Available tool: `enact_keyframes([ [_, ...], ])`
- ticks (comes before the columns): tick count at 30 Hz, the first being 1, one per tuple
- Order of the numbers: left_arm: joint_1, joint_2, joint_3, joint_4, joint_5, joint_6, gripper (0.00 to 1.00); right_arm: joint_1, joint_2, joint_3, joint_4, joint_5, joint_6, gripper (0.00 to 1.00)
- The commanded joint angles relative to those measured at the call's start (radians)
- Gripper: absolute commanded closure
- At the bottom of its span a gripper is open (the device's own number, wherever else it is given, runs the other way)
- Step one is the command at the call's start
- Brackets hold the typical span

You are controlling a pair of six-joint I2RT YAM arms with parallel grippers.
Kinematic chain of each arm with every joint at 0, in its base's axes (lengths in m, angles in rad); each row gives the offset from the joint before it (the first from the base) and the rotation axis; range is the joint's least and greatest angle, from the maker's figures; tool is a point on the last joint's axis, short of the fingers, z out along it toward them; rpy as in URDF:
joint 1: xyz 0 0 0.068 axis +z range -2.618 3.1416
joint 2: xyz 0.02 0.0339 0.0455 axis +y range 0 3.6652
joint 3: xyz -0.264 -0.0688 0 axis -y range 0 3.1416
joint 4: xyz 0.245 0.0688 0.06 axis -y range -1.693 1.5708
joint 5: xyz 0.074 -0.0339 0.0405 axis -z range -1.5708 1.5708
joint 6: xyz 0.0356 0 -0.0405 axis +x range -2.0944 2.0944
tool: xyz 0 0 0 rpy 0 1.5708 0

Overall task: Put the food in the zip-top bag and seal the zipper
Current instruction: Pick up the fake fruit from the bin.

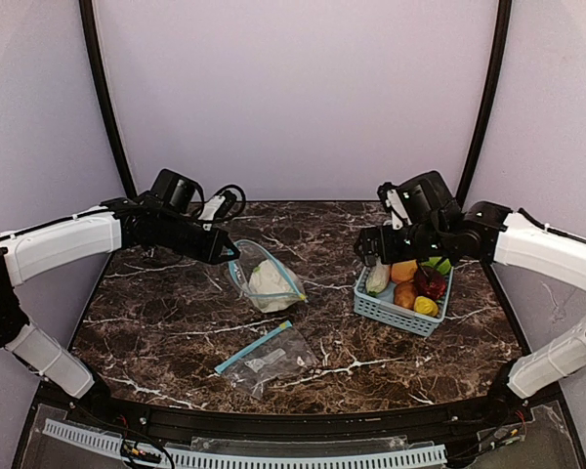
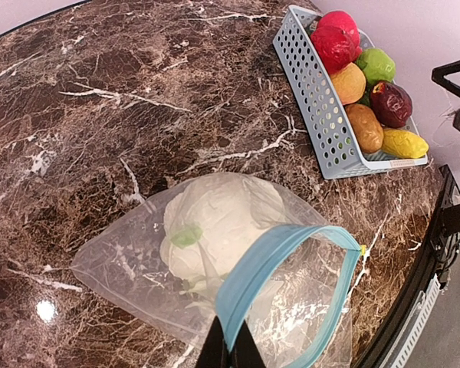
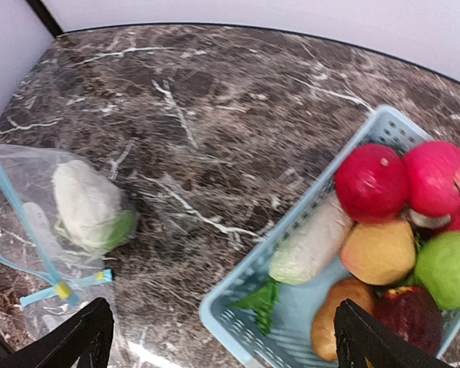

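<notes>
A clear zip-top bag with a blue zipper rim lies open on the marble, and a white cauliflower sits inside it. My left gripper is shut on the bag's blue rim, holding the mouth up and open. The rest of the food fills a light-blue basket: red apples, a green apple, a long white vegetable, plus orange and yellow pieces. Over the basket's left end hovers my right gripper, open, with nothing between its fingers.
A second zip-top bag lies flat near the table's front, below the first. The basket stands at the right side, near the table's right edge. Purple walls enclose the table at the back and sides.
</notes>
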Motion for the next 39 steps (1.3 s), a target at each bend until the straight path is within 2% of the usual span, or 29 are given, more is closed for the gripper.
enact_keyframes([
  [1,0.002,-0.03,0.013,0.007,0.007,-0.004,0.99,-0.089,-0.043,-0.063,-0.127,0.077,0.077,0.02],
  [7,0.003,-0.028,0.011,0.009,0.003,-0.004,0.99,-0.261,-0.091,-0.136,-0.216,0.054,0.099,0.02],
  [10,0.002,-0.024,0.012,0.008,0.004,-0.005,0.99,-0.31,-0.095,-0.158,-0.245,0.046,0.108,0.03],
  [15,0.003,-0.02,0.011,0.01,0.005,-0.004,0.99,-0.319,-0.069,-0.181,-0.239,0.037,0.071,0.05],
  [19,0.002,-0.019,0.012,0.013,0.023,-0.009,0.99,-0.336,-0.012,-0.185,-0.238,0.049,0.037,0.18],
  [27,0.004,-0.032,0.012,0.01,0.017,-0.005,0.99,-0.35,0.039,-0.188,-0.224,0.101,0.021,0.18],
  [30,0.003,-0.03,0.013,0.01,0.02,-0.005,0.99,-0.351,0.067,-0.197,-0.19,0.08,0.007,0.19],
  [34,0.003,-0.03,0.013,0.009,0.019,-0.005,0.99,-0.344,0.085,-0.191,-0.162,0.005,-0.006,0.27],
  [39,0.003,-0.026,0.015,0.007,0.019,-0.003,0.99,-0.332,0.076,-0.194,-0.165,0.043,-0.004,0.26],
])
